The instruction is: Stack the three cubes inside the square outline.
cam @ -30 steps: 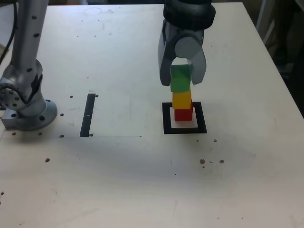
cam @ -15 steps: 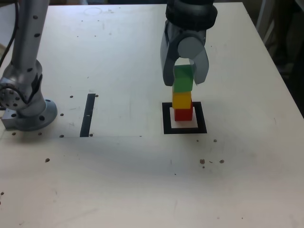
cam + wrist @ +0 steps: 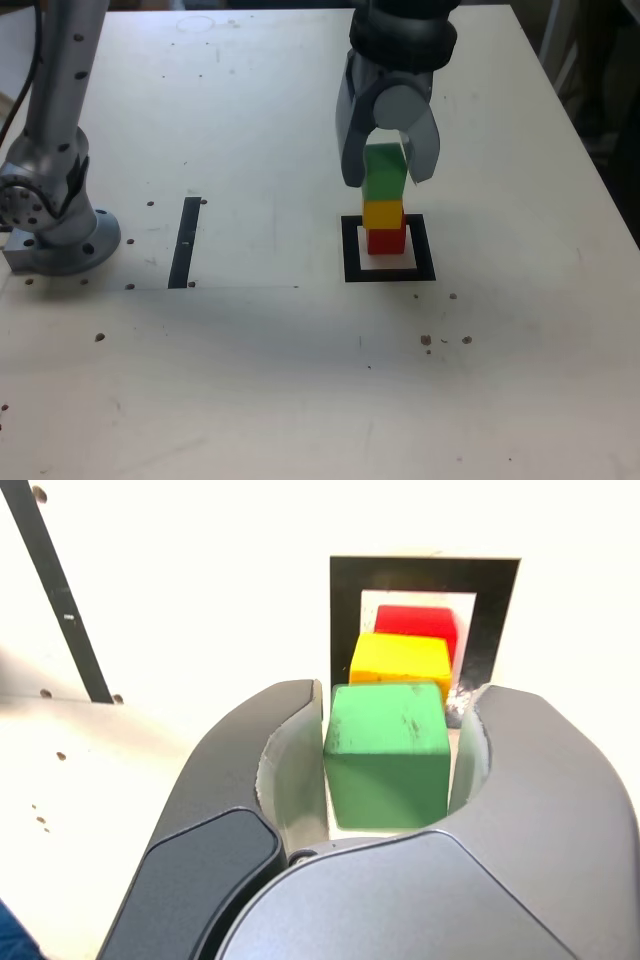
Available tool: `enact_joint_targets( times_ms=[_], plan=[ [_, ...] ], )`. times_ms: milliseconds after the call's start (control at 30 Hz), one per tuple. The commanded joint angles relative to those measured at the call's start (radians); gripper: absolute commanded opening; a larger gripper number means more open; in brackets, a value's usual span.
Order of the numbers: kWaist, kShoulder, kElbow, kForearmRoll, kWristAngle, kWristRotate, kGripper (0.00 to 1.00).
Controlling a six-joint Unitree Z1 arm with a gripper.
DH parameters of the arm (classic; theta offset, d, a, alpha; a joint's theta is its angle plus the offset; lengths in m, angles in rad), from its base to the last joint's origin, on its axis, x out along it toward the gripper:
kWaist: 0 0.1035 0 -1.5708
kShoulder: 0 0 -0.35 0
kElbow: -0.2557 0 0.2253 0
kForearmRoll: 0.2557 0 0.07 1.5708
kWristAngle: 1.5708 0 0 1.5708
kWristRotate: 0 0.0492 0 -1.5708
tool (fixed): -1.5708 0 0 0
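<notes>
- Three matte cubes stood stacked inside the thick black square outline (image 3: 350,250): red cube (image 3: 386,240) lowest, yellow cube (image 3: 383,214) between, larger green cube (image 3: 385,172) topmost.
- My grey gripper (image 3: 388,168) straddled the green cube, jaws slightly apart with slim gaps either side, so the tower bore its own weight.

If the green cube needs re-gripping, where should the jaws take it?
Grip the green cube from above on its two flat side faces, where the gripper straddles it now. It tops the yellow cube and red cube, so its top and sides are free.
</notes>
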Motion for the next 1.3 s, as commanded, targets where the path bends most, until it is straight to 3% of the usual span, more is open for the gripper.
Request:
enact_joint_targets(
  times_ms=[0, 67, 167, 633, 867, 1033, 1267],
  plan=[
    [0.003, 0.005, 0.01, 0.001, -0.01, -0.001, 0.84],
    [0.003, 0.001, 0.015, 0.003, -0.012, -0.004, 0.94],
    [0.003, -0.014, 0.015, 0.007, -0.007, -0.01, 0.99],
    [-0.004, -0.226, 0.012, 0.034, -0.004, -0.034, 0.99],
    [-0.005, -0.354, 0.134, 0.043, 0.004, -0.016, 0.99],
    [-0.005, -0.456, 0.316, -0.014, 0.032, -0.005, 0.99],
    [0.009, -0.579, 0.602, -0.186, 0.042, 0.036, 0.99]
  ],
)
